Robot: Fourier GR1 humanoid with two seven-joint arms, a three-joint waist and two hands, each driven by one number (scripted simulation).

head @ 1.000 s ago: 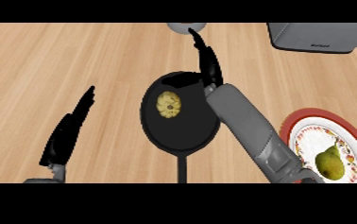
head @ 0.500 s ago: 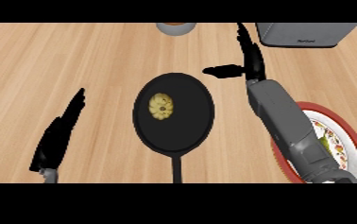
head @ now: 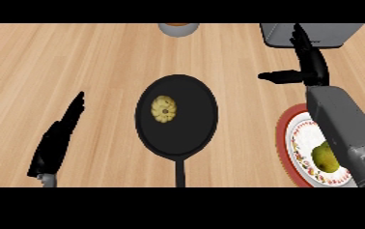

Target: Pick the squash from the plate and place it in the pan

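A small yellow squash [head: 164, 108] lies inside the black pan [head: 187, 141] at the counter's middle, left of the pan's centre. My right hand [head: 309, 64] is open, raised to the right of the pan and apart from it, thumb pointing left, holding nothing. The red-rimmed white plate [head: 296, 141] sits at the lower right, partly hidden by my right forearm, with a green-yellow pear-like fruit [head: 326, 157] on it. At the lower left my left hand [head: 60, 136] rests open with its fingers straight.
A grey boxy appliance [head: 316, 33] stands at the back right, just behind my right hand. A small round bowl [head: 178, 28] sits at the back centre edge. The pan's handle [head: 179, 174] points toward me.
My right hand has moved from above the pan's far rim to the right and away from it. The squash stays in the pan. The view has shifted a little.
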